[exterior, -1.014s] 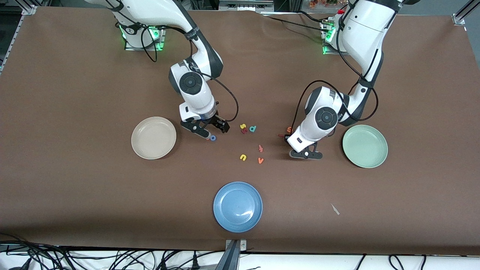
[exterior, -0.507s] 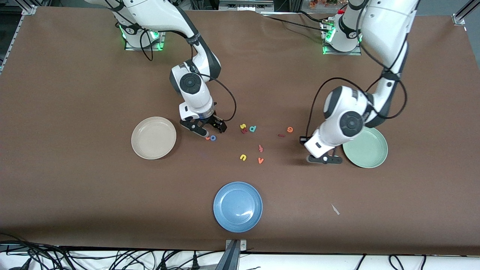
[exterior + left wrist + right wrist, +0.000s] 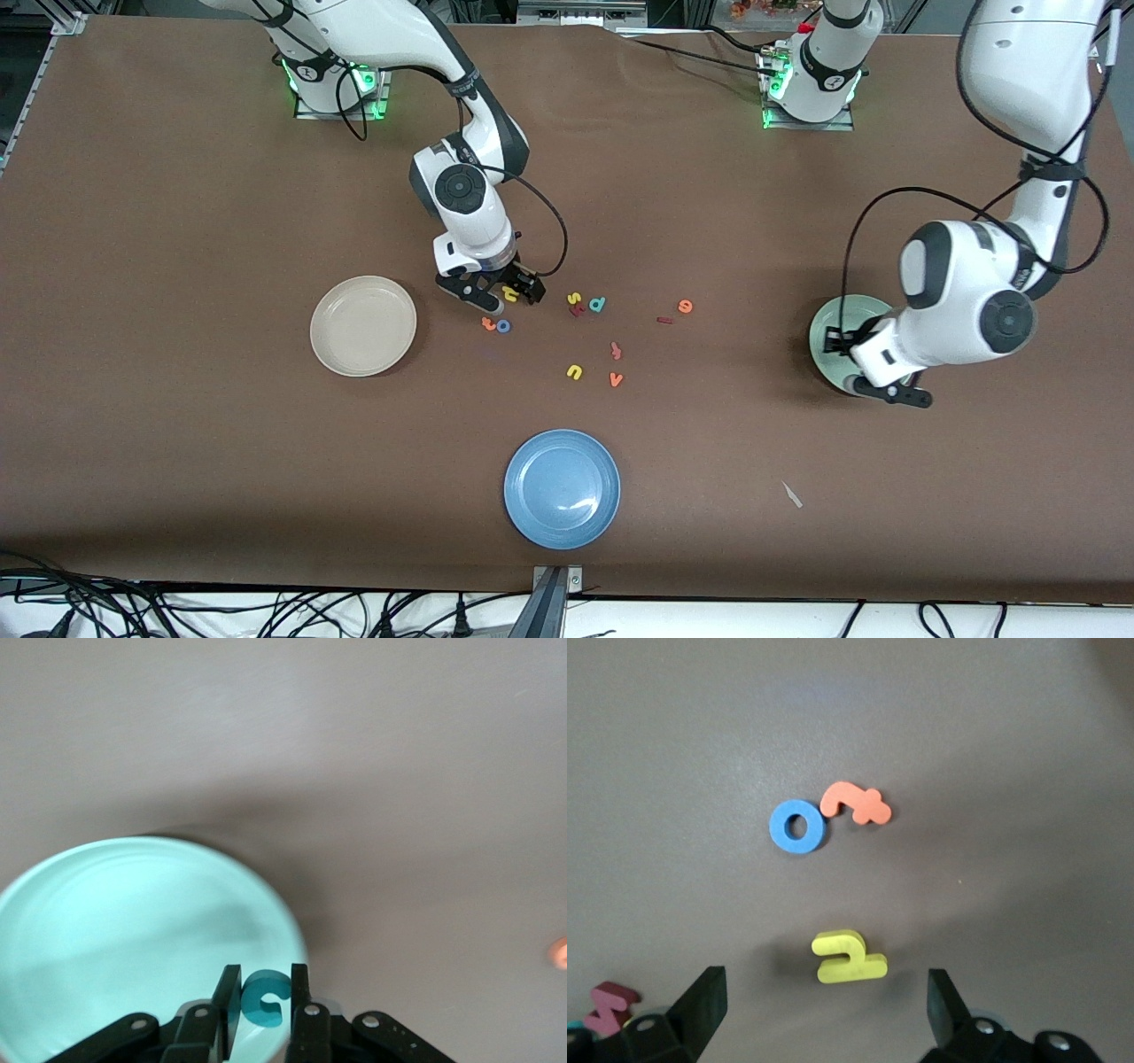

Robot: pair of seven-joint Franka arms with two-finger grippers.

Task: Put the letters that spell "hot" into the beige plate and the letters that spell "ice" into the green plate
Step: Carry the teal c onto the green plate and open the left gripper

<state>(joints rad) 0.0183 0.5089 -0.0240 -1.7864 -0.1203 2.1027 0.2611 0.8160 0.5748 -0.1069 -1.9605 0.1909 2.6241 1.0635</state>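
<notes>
We have swung our left end effector, clamped on the teal c, from the letter cluster to over the green plate, ready to drop, while our spread right end effector hovers over the yellow h.

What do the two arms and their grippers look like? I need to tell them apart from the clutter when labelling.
Both arms have glossy white rounded shells with dark grey joint bands and round dark caps at the wrist. A loose black cable loops along each forearm. The left gripper and right gripper are black, each with two flat black fingers. Green lights glow at both bases.
</notes>
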